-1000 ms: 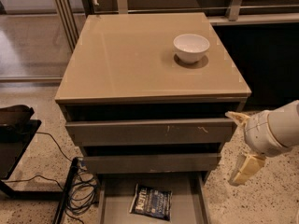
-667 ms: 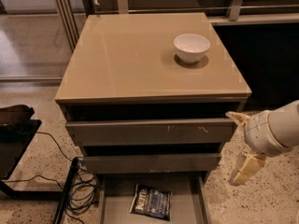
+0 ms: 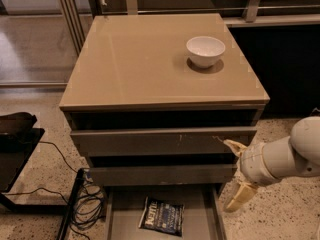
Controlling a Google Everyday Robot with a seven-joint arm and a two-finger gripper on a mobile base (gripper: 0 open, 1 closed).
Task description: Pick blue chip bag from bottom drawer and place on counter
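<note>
Tool [image 3: 229,175] lower, leftward; beside bottom drawer [image 3: 196,210]

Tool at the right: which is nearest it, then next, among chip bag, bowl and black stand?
1. Bag, in the drawer, lower left of the open tool.
2. Bowl, up on the counter.
3. Black stand, far left on the floor.

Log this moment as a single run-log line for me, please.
hand: open, empty, beside bottom drawer | chip bag: lying in that open drawer | counter: white bowl on it
</note>
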